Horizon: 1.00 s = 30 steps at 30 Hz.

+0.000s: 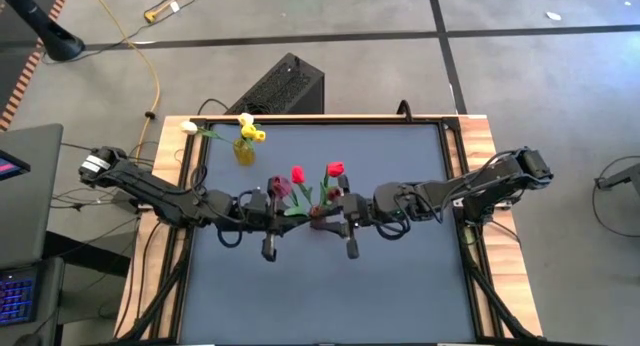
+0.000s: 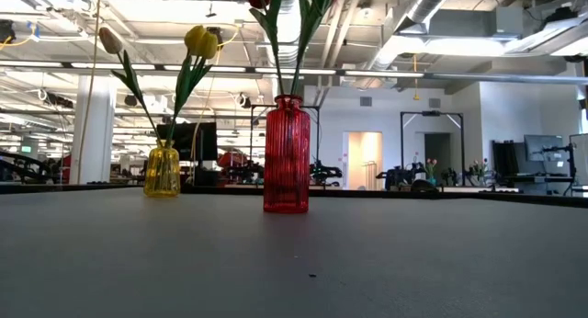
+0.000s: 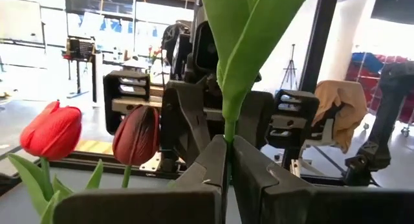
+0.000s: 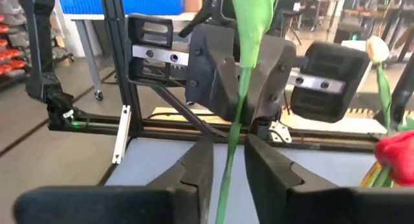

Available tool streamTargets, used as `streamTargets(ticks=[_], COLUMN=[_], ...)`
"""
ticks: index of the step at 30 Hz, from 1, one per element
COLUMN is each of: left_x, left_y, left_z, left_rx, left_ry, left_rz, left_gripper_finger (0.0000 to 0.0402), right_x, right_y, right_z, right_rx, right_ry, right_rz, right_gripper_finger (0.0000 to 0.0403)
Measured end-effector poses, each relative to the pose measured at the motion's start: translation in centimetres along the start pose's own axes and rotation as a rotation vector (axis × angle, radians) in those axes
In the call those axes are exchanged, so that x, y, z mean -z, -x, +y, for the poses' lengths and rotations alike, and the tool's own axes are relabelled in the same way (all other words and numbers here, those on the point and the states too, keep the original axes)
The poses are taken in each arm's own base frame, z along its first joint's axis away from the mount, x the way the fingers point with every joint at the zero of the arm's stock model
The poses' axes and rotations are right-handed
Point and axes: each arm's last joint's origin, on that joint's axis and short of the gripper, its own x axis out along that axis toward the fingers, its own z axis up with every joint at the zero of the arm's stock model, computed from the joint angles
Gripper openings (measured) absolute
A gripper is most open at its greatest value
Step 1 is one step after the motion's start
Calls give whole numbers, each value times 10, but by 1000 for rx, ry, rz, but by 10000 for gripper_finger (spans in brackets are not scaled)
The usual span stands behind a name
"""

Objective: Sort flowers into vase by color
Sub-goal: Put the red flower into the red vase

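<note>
Two grippers meet above the red vase [image 2: 287, 154]: your left gripper [image 3: 229, 160] pinches the green stem [image 3: 228, 130] tight, while your right gripper [image 4: 228, 160] has let go.

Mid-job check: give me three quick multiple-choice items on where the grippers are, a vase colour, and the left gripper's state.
1. The left gripper and right gripper are:
A. apart at opposite table edges
B. facing each other mid-table
C. off the table

2. The yellow tulip stands in a vase that is:
A. red
B. blue
C. yellow

3. The left gripper is:
A. open and empty
B. shut on a green stem
C. shut on a vase

Key:
1 B, the high view shows both arms meeting at the table's middle.
2 C, the low view shows it rising from the yellow vase.
3 B, its fingers pinch the stem in the left wrist view.
</note>
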Motion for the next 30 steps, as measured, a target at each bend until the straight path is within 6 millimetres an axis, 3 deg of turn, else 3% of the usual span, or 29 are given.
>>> streamTargets(ticks=[14,21,30], left_x=[-2,-8,-8], left_y=[2,11,19], left_z=[-1,-1,4], left_rx=[1,5,-75], left_ry=[-29,-46,-123], left_rz=[-2,32,103], left_gripper_finger=[0,0,0], right_x=[-8,-19,-18], right_y=[5,15,33], right_z=[7,25,31], right_rx=[-21,-71,-56], right_ry=[-78,-69,-230], right_rz=[17,110,308], right_gripper_finger=[242,249,248])
